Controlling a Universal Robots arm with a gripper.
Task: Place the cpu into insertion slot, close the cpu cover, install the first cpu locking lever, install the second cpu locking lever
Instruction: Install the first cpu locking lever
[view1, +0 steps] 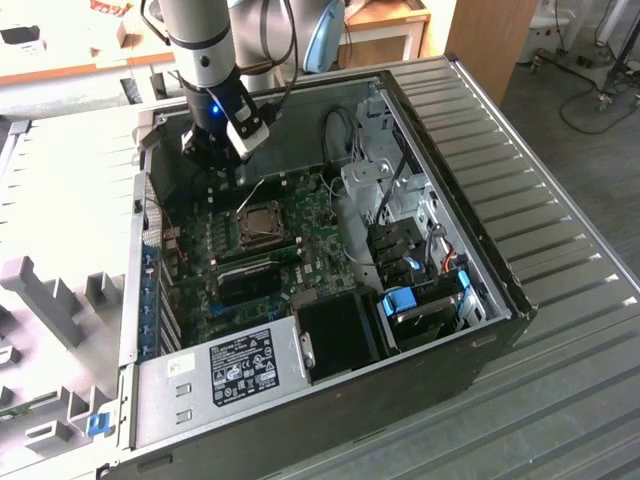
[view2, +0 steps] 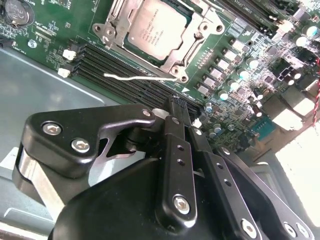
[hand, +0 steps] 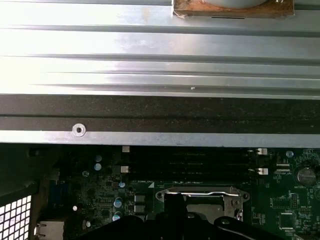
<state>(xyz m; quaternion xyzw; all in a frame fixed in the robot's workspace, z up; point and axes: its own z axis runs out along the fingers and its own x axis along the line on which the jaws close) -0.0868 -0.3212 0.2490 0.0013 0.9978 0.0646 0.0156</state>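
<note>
The cpu (view2: 152, 25) has a dull silver top, framed by the grey metal cpu cover (view2: 192, 47). The motherboard (view2: 55, 30) is green and its memory slots (view2: 115, 62) are black. The gripper (view2: 181, 117) is black with silver screws. The ribbed table (view1: 560, 200) is pale grey.

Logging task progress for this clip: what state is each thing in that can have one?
cpu: seated on the board, under the cover.
cpu cover: closed down around the cpu.
locking lever: looks unlatched, its wire sticking out over the memory slots.
memory slots: appear empty.
gripper: shut, holding nothing, above the board beside the cpu.
computer case: open, side panel off.
</note>
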